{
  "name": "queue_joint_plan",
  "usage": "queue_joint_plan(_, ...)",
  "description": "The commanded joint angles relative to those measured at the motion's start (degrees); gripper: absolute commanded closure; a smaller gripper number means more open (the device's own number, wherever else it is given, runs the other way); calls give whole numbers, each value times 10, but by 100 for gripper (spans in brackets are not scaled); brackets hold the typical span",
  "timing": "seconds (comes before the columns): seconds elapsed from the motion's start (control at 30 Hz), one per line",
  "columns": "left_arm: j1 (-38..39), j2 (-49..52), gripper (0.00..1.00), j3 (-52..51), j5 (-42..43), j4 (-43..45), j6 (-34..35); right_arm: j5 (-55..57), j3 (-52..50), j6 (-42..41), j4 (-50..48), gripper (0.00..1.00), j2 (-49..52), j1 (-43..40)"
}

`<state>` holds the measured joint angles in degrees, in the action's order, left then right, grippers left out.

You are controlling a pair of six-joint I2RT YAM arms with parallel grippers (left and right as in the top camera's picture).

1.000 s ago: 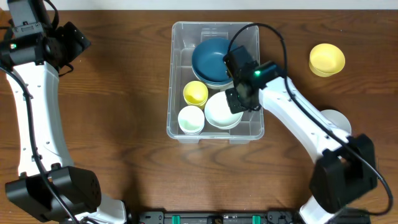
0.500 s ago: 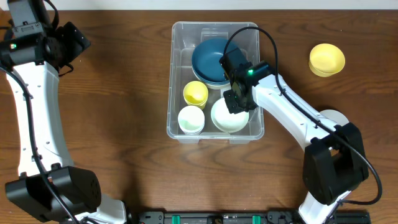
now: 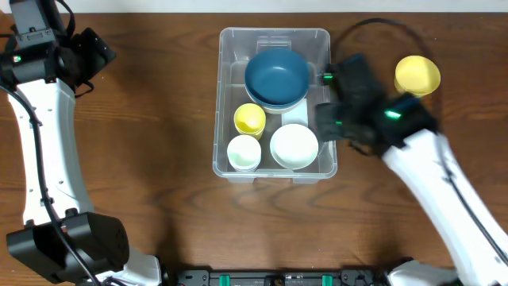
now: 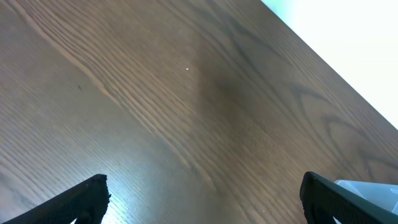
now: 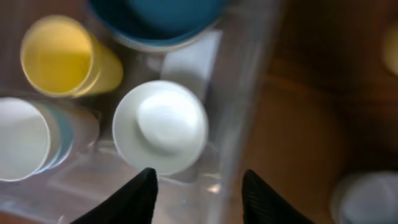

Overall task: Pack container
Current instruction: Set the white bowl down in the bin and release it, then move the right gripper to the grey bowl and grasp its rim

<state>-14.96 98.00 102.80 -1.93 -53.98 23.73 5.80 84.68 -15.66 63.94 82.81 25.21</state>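
The clear container [image 3: 227,83] stands mid-table. It holds a blue bowl [image 3: 276,77], a yellow cup [image 3: 249,119], a white cup [image 3: 244,152] and a white bowl [image 3: 294,146]. My right gripper [image 3: 332,121] is blurred, open and empty, and hovers over the container's right wall. In the right wrist view its jaws [image 5: 202,199] straddle that wall [image 5: 239,112], with the white bowl [image 5: 160,126], yellow cup [image 5: 59,56] and blue bowl [image 5: 155,18] below. My left gripper [image 3: 89,56] is open and empty at the far left, over bare wood [image 4: 214,205].
A yellow bowl [image 3: 417,75] sits on the table to the right of the container. A pale round object [image 5: 367,196] lies on the table at the right wrist view's lower right. The table's far edge runs behind the left gripper.
The right gripper set the white bowl down in the container's near right corner, let go, and moved right to the container's right wall. The left arm has not moved.
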Motion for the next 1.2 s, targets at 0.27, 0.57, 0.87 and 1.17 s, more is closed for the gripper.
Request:
queue_joint_plan(0.27,-2,1,2,5,-7,-2,-6,25,5,-47,94,50,-91,-323)
queue_joint_plan(0.57,-2,1,2,5,-7,-2,-6,-12,-47,-60,39,41,-50,-515)
queue_joint_plan(0.87,-2,1,2,5,-7,-2,-6,-85,-236,-75,-124,42,-30,-593)
queue_joint_plan(1.17,-2,1,2,5,-7,-2,-6,-94,-376,-75,-239,44,-30,-597)
